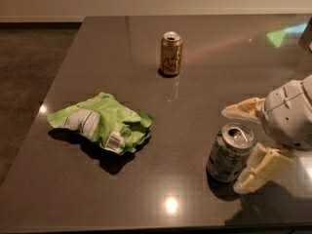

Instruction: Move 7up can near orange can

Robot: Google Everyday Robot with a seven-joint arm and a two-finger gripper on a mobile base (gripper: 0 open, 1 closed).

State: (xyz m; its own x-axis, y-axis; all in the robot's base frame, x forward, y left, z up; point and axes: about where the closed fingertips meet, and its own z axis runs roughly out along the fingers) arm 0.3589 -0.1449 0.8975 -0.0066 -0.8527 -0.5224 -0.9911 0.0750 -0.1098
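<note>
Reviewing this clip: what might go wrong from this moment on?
The gripper is at the table's right side, jaws open either side of the 7up can. The nearer jaw looks very close to the can's side, so it may nudge or tip it before closing. The orange can stands far across the table; a loose grip could drop the 7up can on the way, and a careless set-down might knock the orange can over.

Dim; glare spots on table (112,57); tool (234,149) lower right casts shadow.
</note>
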